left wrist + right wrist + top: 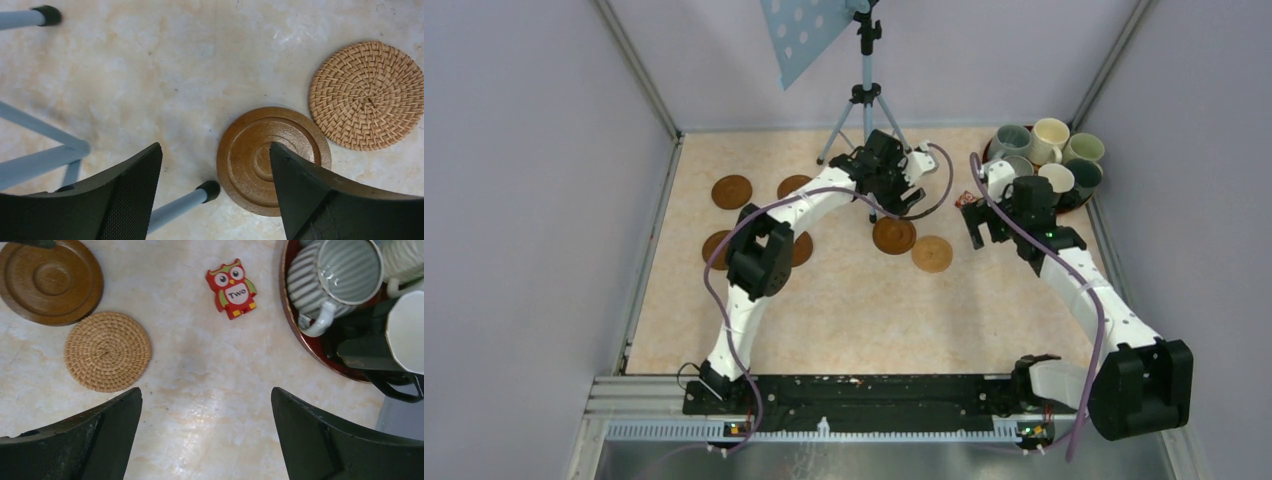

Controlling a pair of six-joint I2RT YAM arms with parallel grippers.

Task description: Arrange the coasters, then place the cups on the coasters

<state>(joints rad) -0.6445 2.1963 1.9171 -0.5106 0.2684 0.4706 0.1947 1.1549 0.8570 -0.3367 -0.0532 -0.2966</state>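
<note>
Brown wood coaster (250,160) lies flat on the tabletop (150,75), just beside a woven coaster (366,95), under the spread, empty left gripper (215,146). A good grasp would probably straddle its rim squarely, clear of the tripod foot (210,189). The right gripper (206,392), also spread, hovers near the cups (340,275).

Plain lilac-grey walls (514,200) close in three sides, with slim metal posts (639,70) at the far corners. The counter (854,310) is mottled cream and peach, evenly lit. Just beyond the left tool (216,150) stands a blue-grey tripod (864,95), one black-capped foot beneath that tool, carrying a pale blue, white-dotted board (799,35).
</note>
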